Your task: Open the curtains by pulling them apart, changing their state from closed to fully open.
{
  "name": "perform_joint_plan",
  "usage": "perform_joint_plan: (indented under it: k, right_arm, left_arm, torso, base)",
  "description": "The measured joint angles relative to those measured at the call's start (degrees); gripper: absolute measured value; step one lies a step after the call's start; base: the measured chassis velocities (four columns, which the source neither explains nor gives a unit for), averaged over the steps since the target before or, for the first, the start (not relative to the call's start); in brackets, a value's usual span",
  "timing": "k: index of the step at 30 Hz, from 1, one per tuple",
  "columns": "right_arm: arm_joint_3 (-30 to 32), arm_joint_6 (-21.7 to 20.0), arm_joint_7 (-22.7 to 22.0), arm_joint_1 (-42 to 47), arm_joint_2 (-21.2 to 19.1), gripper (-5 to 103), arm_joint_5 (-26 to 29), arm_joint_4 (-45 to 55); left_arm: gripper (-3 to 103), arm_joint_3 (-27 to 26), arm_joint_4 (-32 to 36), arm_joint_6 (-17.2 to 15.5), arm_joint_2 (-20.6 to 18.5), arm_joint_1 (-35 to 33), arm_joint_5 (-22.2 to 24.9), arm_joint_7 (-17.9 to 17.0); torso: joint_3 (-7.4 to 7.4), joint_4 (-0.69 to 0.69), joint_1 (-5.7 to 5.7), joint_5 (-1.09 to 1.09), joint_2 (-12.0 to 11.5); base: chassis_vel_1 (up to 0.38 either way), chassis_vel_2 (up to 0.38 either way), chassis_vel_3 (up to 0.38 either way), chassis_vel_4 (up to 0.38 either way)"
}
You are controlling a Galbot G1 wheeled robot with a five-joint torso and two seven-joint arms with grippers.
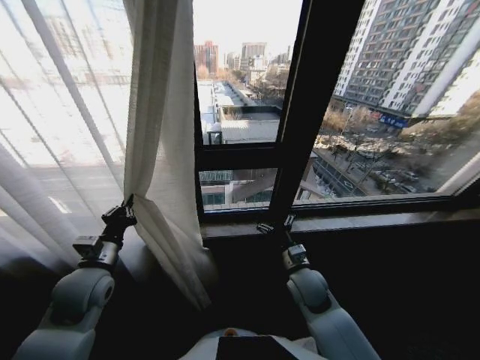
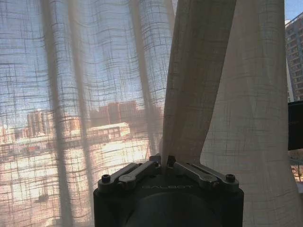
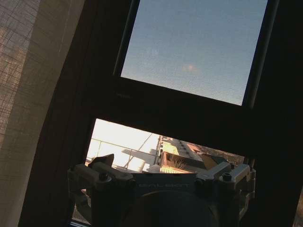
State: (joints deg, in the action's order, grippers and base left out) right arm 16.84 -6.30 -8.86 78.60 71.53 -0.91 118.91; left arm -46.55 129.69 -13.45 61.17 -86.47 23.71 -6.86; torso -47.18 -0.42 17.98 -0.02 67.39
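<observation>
The window (image 1: 352,142) takes up most of the head view, its dark frame bars dividing the glass into panes that look out over city buildings and a street far below. A dark sill (image 1: 337,221) runs along its lower edge.

The curtains (image 1: 154,135) hang on the left side of the window. Their sheer part covers the leftmost glass, and the edge is bunched into thick cream folds that end just left of the first upright frame bar, so the middle and right panes stand bare. In the left wrist view the fabric (image 2: 199,80) is drawn into a narrow gather that runs down into the gripper.

The left gripper (image 1: 124,214) is raised at the left edge of the bunched fabric, and its fingers (image 2: 166,161) are closed tight, pinching a fold of curtain between them.

The right gripper (image 1: 274,227) sits at the sill below the middle pane, apart from the curtains. Its fingers (image 3: 102,161) are spread wide with nothing between them.
</observation>
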Motion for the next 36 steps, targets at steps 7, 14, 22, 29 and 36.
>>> perform_joint_plan:
  k: [7, 14, 22, 29, 36]
  right_arm:
    - [0.24, 0.00, -0.11, 0.44, -0.34, 100, -0.01, 0.60]
    - [0.15, 0.02, -0.15, 0.59, -0.37, 100, -0.01, 0.86]
    - [-0.31, 3.45, 1.59, 0.31, -0.53, 100, 0.58, 0.16]
    - [-0.42, 3.69, 1.62, 0.08, -0.92, 100, 0.89, -0.47]
    - [-0.29, 3.69, 1.55, -0.44, -1.45, 100, 0.87, -1.25]
  left_arm:
    - [0, 0.02, 0.73, 0.02, 0.26, -0.06, -0.11, 0.01]
    - [0, -0.09, 1.65, 0.02, 0.45, -0.45, -0.12, -0.01]
    - [0, -0.42, 2.45, 0.02, 0.75, -1.10, -0.23, -0.11]
    - [0, -0.04, 2.73, -0.14, 1.30, -1.13, -0.98, -0.25]
    - [0, 0.18, 2.76, -0.19, 1.70, -1.05, -1.35, -0.25]
  torso:
    - [0.00, -0.01, 0.00, 0.02, 0.00]
    - [0.00, -0.01, 0.00, 0.02, 0.00]
    - [0.00, 0.01, 0.00, 0.00, 0.00]
    - [0.00, -0.01, 0.00, 0.01, 0.00]
    - [0.00, -0.03, 0.00, 0.05, 0.00]
  base:
    - [0.352, 0.348, -0.360, -0.361]
    - [0.350, 0.348, -0.353, -0.355]
    - [0.314, 0.331, -0.327, -0.326]
    - [0.094, 0.057, -0.057, -0.079]
    - [-0.026, -0.033, 0.032, 0.037]
